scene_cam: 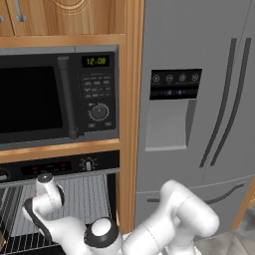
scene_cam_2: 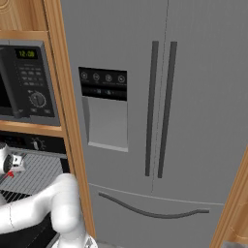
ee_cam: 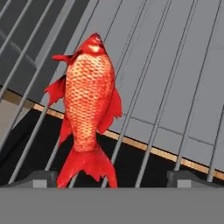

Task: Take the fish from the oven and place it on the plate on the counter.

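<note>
The red-orange fish [ee_cam: 87,105] lies on the wire rack [ee_cam: 175,87] inside the open oven [scene_cam: 60,167], head away from the hand and forked tail toward it. My gripper [ee_cam: 116,179] is open just above the rack. Its two fingertips [ee_cam: 43,178] stand wide apart, with the fish's tail between them, closer to the left one. The white arm [scene_cam: 164,219] reaches left into the oven cavity, where the rack [scene_cam: 84,199] is visible. The plate and the counter are out of view.
A black microwave [scene_cam: 55,94] with a keypad and green clock sits directly above the oven. A wooden cabinet post [scene_cam: 130,114] separates it from the grey refrigerator [scene_cam_2: 160,111] on the right. The oven's front edge [ee_cam: 144,146] crosses under the rack.
</note>
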Motion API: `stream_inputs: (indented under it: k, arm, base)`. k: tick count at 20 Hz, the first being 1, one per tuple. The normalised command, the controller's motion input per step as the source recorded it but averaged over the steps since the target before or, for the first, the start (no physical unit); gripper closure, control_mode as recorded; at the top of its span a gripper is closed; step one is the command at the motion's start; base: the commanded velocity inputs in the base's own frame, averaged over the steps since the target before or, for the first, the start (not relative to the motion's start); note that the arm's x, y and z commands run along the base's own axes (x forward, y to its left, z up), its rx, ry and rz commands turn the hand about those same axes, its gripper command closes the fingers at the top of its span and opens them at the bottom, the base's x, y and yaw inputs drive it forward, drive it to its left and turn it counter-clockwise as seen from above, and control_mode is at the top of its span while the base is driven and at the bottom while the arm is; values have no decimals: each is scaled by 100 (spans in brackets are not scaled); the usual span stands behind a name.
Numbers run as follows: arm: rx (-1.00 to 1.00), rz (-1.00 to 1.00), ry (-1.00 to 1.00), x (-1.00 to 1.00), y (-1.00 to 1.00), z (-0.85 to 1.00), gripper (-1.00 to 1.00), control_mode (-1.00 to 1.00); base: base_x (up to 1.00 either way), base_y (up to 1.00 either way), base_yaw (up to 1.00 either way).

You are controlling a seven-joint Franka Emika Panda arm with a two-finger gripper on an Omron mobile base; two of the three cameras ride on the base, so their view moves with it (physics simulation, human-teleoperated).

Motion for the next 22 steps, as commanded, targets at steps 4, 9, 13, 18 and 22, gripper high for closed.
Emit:
stream_inputs:
  k: [4, 9, 13, 18, 22]
  arm:
    - [0, -1, 2, 46, 70, -39, -100, -100]
    - [0, -8, 0, 37, 60, -25, -100, -100]
    - [0, -13, 0, 1, 8, -58, -100, -100]
    - [0, -7, 0, 0, 13, -35, 100, -100]
    - [-1, -1, 0, 0, 9, -45, 100, -100]
  base:
    - [0, 0, 0]
    - [0, 0, 0]
    - [0, 0, 0]
    - [0, 0, 0]
    - [0, 0, 0]
